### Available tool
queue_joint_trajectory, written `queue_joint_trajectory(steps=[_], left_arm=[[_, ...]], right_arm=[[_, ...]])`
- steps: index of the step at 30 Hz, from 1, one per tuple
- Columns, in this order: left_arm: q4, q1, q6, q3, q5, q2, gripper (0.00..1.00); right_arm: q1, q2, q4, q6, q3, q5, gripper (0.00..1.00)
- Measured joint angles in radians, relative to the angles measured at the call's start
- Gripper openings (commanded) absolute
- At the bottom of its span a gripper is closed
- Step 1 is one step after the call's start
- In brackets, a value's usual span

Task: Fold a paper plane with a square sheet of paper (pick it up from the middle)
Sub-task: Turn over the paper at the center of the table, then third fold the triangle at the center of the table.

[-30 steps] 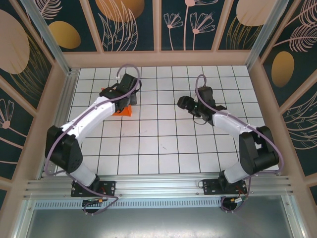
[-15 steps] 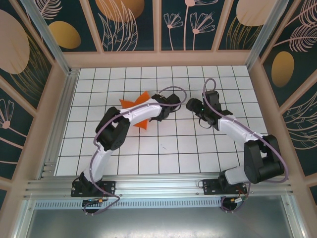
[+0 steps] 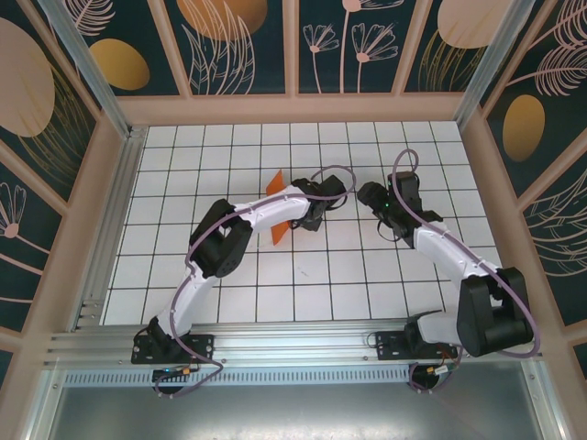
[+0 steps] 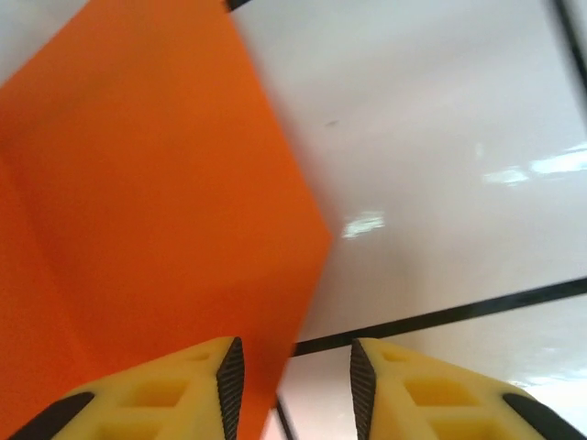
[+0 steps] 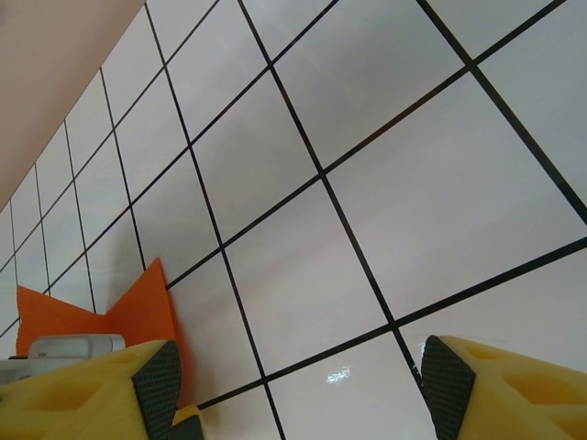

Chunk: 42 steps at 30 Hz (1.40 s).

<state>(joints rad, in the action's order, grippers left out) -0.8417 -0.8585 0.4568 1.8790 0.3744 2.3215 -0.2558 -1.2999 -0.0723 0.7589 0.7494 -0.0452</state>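
Observation:
The square sheet of paper, bright orange and creased into a smaller shape, lies on the tiled table near the middle. My left arm crosses over it, so orange shows on both sides of the arm. The left gripper is at the sheet's right edge. In the left wrist view the paper fills the left half, and its edge runs down between the fingers of the open left gripper. The right gripper hovers one tile to the right, open. The right wrist view has the gripper over bare tiles, the paper to its left.
Wooden frame walls enclose the white grid table on three sides, and an aluminium rail with both arm bases runs along the near edge. Both grippers sit close together at the table's centre.
My left arm has swung from the back left to the centre, bringing the orange paper along. Its jaws, shut before, now stand apart. The right gripper has drifted slightly right.

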Motion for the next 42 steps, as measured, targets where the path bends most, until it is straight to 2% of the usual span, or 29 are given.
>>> queue_joint_trajectory(steps=[5, 8, 11, 17, 20, 23, 26, 32, 42], left_arm=[[0.101, 0.0, -0.001, -0.022, -0.164, -0.083, 0.57], [0.193, 0.006, 0.013, -0.09, -0.257, -0.223, 0.59], [0.324, 0.031, 0.046, -0.219, -0.358, -0.408, 0.63], [0.558, 0.198, 0.154, -0.548, -0.486, -0.676, 0.7], [0.615, 0.282, 0.207, -0.686, -0.495, -0.719, 0.71], [0.654, 0.317, 0.253, -0.792, -0.499, -0.729, 0.71], [0.689, 0.329, 0.295, -0.864, -0.513, -0.73, 0.65], [0.794, 0.332, 0.365, -0.94, -0.614, -0.712, 0.42], [0.88, 0.332, 0.38, -0.891, -0.689, -0.519, 0.34]], right_arm=[[0.001, 0.006, 0.0, -0.002, 0.0, -0.011, 0.73], [0.003, 0.005, 0.007, -0.021, -0.003, -0.06, 0.75], [0.006, -0.013, 0.044, -0.05, -0.013, -0.165, 0.8], [-0.038, -0.123, 0.133, -0.099, -0.021, -0.385, 0.87], [-0.11, -0.2, 0.149, -0.108, -0.009, -0.448, 0.86], [-0.17, -0.28, 0.146, -0.119, 0.017, -0.484, 0.82], [-0.196, -0.355, 0.142, -0.124, 0.054, -0.507, 0.79], [-0.225, -0.415, 0.117, -0.122, 0.119, -0.513, 0.76], [-0.229, -0.447, 0.114, -0.108, 0.148, -0.507, 0.76]])
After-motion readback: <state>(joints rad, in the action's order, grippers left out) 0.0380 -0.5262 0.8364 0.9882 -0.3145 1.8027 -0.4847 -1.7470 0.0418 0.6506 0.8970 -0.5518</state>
